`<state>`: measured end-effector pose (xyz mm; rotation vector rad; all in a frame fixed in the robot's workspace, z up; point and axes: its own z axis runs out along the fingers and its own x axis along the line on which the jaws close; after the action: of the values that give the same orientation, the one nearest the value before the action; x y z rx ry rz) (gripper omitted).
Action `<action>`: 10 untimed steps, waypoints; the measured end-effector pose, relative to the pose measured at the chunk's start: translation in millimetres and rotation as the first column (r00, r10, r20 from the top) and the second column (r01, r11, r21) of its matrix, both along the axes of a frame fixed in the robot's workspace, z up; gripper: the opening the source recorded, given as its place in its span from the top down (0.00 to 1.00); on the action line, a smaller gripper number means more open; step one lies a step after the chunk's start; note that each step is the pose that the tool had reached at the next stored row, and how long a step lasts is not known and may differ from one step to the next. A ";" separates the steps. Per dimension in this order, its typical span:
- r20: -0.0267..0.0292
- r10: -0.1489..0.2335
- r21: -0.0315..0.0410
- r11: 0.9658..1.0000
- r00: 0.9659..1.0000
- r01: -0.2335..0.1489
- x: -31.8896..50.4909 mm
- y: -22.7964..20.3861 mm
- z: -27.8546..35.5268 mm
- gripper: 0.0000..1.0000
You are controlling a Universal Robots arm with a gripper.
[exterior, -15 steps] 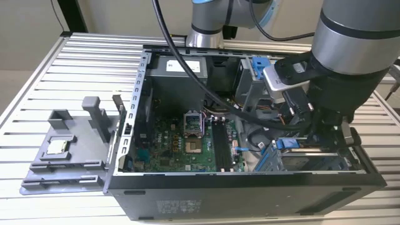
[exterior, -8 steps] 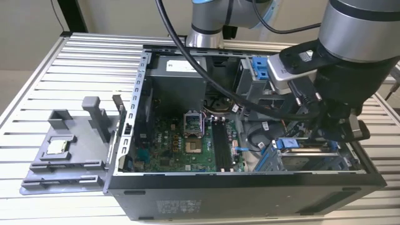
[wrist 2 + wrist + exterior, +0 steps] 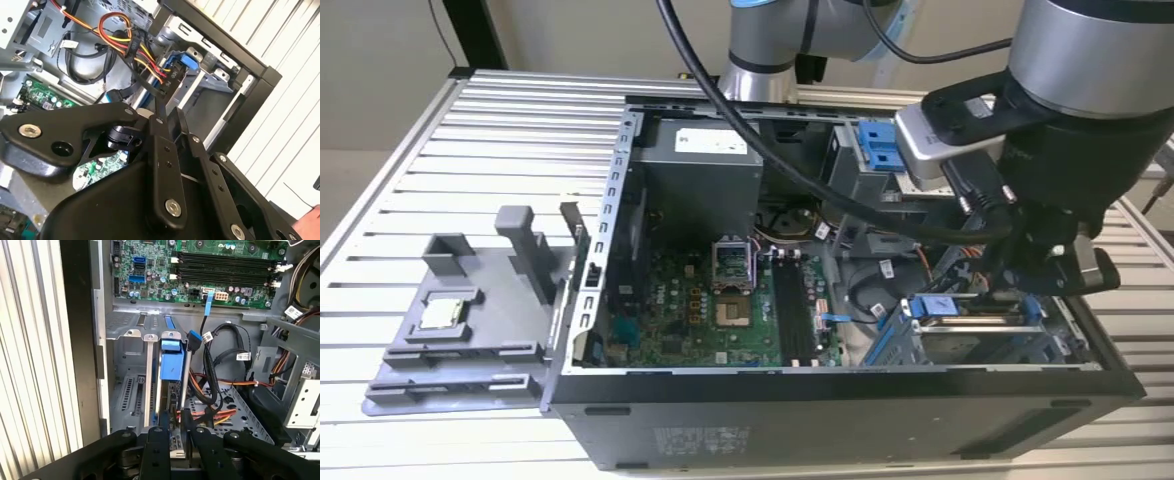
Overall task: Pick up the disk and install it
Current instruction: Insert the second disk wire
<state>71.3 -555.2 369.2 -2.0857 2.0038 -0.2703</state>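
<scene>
My hand (image 3: pixel 175 440) is clamped on the disk (image 3: pixel 171 365), standing on edge in the case's corner bay (image 3: pixel 130 390).

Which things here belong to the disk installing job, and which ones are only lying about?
Job: disk, standing in the drive cage; gripper at its end.
Lying about: processor chip on grey holder; power supply; memory modules.
</scene>
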 end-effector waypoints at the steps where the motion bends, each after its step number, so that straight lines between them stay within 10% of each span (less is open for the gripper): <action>1: 0.000 0.000 0.000 1.000 1.000 0.000 0.0 0.0 3.3 0.00; 6: 0.000 0.000 0.000 1.000 1.000 0.000 -0.1 0.0 20.2 0.00; 7: 0.000 0.000 0.000 1.000 1.000 0.000 -0.1 0.0 23.1 1.00; 10: 0.000 0.000 0.000 1.000 1.000 0.000 -0.2 0.0 28.2 1.00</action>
<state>71.1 -555.2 397.4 -2.0857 2.0038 -0.2703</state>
